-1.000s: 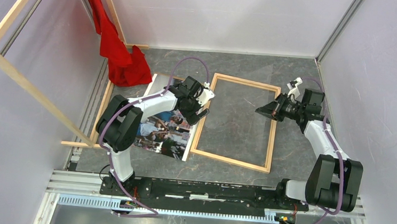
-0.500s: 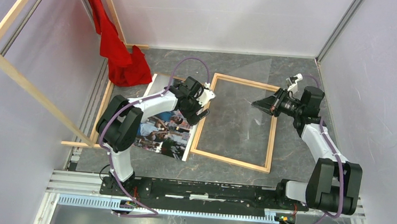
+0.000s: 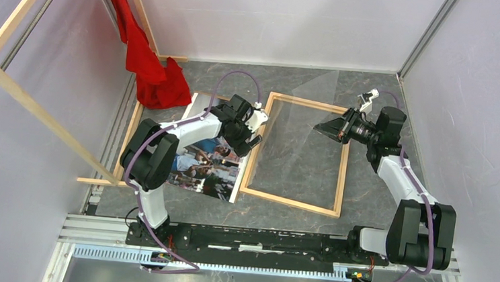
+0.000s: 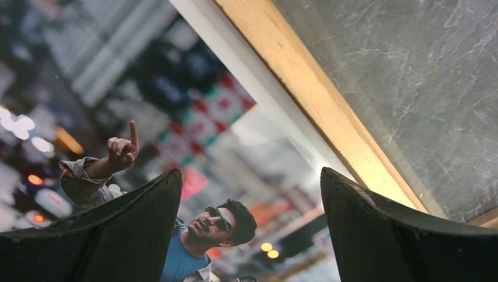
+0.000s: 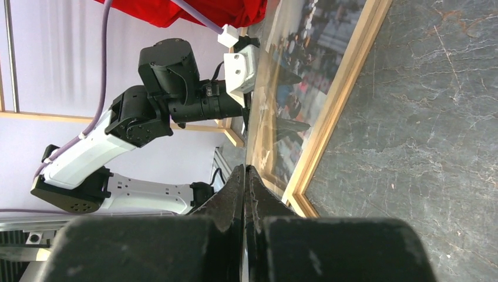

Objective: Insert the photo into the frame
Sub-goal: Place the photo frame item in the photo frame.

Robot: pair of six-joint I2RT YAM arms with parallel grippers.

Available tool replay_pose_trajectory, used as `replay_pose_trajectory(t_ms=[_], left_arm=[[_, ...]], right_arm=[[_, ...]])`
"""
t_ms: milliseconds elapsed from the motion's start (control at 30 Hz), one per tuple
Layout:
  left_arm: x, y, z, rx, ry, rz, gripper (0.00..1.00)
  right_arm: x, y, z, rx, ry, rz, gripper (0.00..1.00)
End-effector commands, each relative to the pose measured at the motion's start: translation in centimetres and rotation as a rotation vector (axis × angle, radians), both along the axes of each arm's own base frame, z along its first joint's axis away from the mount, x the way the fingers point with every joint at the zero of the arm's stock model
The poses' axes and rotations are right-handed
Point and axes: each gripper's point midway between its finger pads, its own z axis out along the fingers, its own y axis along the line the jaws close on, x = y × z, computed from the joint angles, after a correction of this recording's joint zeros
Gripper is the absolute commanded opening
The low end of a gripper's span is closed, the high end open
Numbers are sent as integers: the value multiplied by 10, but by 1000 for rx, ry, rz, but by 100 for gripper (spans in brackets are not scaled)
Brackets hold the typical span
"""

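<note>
The photo (image 3: 205,168) lies face up on the table, left of the light-wood frame (image 3: 289,203). My left gripper (image 3: 255,140) hovers low over the photo's right edge beside the frame's left rail. In the left wrist view it (image 4: 249,173) is open and empty, with the photo (image 4: 147,117) and frame rail (image 4: 317,100) below. My right gripper (image 3: 317,127) is shut on the edge of a clear pane (image 3: 304,105), which is tilted up over the frame. The right wrist view shows the fingers (image 5: 245,167) pressed together on the thin pane (image 5: 267,100), next to the frame (image 5: 335,100).
A red cloth (image 3: 152,66) hangs and bunches at the back left. Long wooden rails (image 3: 34,107) run along the left side. Pale walls close in the table on the left, back and right. The left arm (image 5: 176,88) reaches toward the frame's left rail.
My right gripper has risen and moved back and left, tilting the clear pane higher over the frame. The left arm has barely moved.
</note>
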Motion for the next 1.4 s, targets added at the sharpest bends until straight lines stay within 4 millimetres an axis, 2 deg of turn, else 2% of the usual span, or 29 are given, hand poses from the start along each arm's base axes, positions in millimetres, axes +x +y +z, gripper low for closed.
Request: replay_pose_trajectory(t_ms=[0, 167, 400, 700, 900, 1367], left_arm=[[9, -3, 23, -58, -36, 25, 93], [9, 0, 22, -48, -41, 27, 93], [9, 2, 23, -39, -49, 24, 93], [8, 2, 21, -40, -46, 20, 92], [8, 1, 21, -43, -44, 22, 92], [7, 2, 21, -41, -45, 19, 92]], right_arm=[[3, 1, 9, -26, -76, 36, 0], [7, -5, 2, -143, -103, 77, 1], [15, -13, -7, -194, -86, 98, 5], [2, -14, -40, -195, -2, 71, 6], [-10, -18, -58, -202, 54, 50, 13], [0, -40, -63, -313, 78, -7, 24]])
